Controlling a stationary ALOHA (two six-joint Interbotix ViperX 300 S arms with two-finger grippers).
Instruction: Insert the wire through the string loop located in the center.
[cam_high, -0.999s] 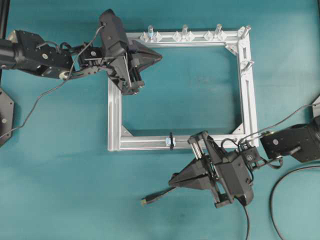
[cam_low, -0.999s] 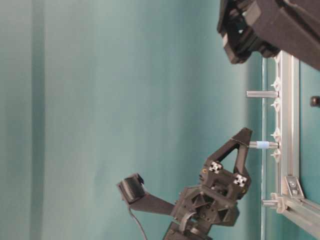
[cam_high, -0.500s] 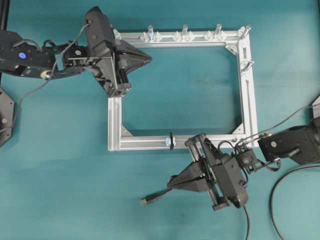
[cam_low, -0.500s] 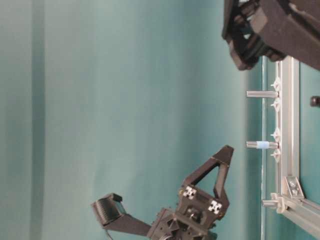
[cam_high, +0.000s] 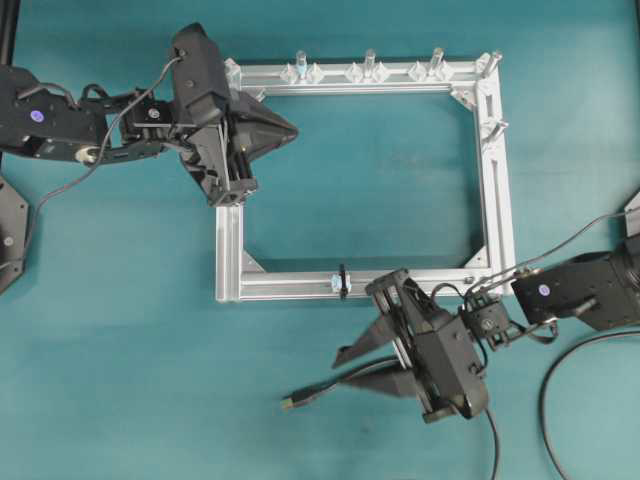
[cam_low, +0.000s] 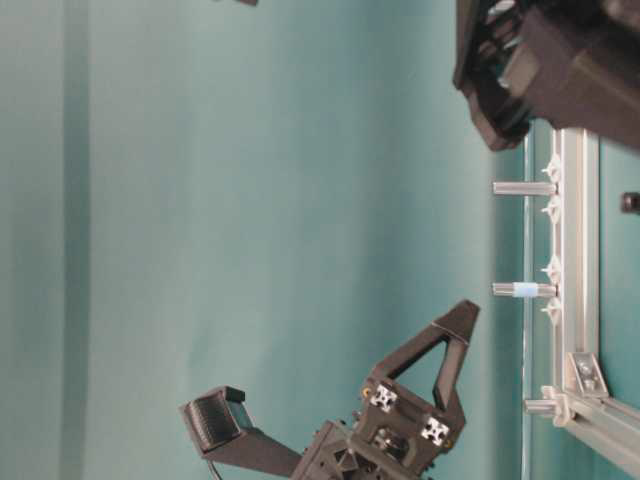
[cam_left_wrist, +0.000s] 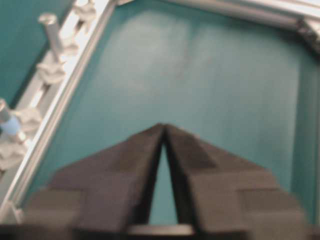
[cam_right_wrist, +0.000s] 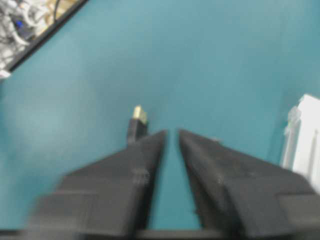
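Right gripper (cam_high: 345, 370): fingers have spread since a second ago and hold nothing; they look to straddle the wire, though the wrist view shows only a narrow gap.
Wire (cam_high: 325, 389): flat on the mat, plug (cam_high: 288, 402) aimed left, clear of the frame (cam_high: 494, 180).
String loop (cam_high: 342, 282): on the near bar, just above.
Left gripper (cam_high: 290, 130): pulled back to the far corner, tips together, holding nothing.
What it means: looks like a grab is coming; threading not started.
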